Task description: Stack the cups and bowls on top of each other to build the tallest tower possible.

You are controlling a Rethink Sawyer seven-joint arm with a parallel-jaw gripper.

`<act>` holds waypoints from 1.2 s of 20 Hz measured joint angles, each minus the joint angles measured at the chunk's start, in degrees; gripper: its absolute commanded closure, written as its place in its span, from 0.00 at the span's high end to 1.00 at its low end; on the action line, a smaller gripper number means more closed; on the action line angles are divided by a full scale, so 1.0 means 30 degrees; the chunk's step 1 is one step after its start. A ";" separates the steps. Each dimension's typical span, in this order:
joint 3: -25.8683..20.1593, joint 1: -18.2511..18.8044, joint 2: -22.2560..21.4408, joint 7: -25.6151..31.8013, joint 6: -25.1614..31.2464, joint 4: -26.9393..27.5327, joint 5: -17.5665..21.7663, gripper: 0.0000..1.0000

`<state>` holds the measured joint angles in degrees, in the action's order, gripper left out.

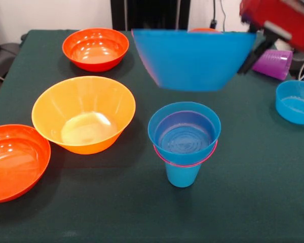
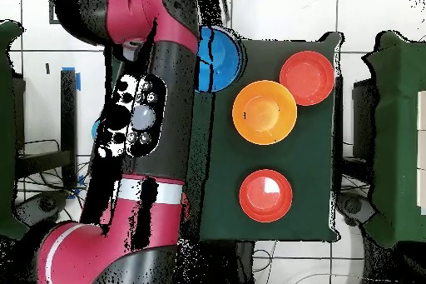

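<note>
My gripper [image 1: 248, 54] is shut on the right rim of the large blue bowl [image 1: 192, 58] and holds it in the air, above and behind the tower. The tower [image 1: 184, 144] is a light blue cup [image 1: 182, 175] with a pink bowl [image 1: 162, 156] and a small blue bowl [image 1: 185, 129] nested on it. In the overhead view only part of the large blue bowl [image 2: 218, 57] shows beside the arm [image 2: 154, 89], which hides the gripper. The purple cup [image 1: 273, 63] lies on its side at the far right.
A large yellow-orange bowl [image 1: 83, 114] [image 2: 265, 112] stands left of the tower. One red-orange bowl [image 1: 95, 48] [image 2: 266, 195] is at the far left, another [image 1: 12, 162] [image 2: 308, 77] at the near left edge. A small blue bowl [image 1: 295, 101] sits at the right edge.
</note>
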<state>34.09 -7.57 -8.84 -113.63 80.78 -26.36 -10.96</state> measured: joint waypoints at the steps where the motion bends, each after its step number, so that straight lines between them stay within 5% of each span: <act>1: 0.0267 0.0166 0.0131 0.0000 0.1020 0.0711 -0.0118 0.00; 6: 0.1874 0.1203 0.1073 0.0000 0.4594 0.4101 -0.1883 0.00; 10: 0.4315 0.2409 0.2085 0.0000 0.6248 0.6699 -0.5230 0.00; 19: 1.0400 0.4496 0.3785 0.0000 0.6398 0.8661 -1.3150 0.00; 24: 1.1896 0.4987 0.4436 0.0000 0.6394 0.8667 -1.4797 0.00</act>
<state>69.78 7.39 4.47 -113.63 99.97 -0.36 -55.35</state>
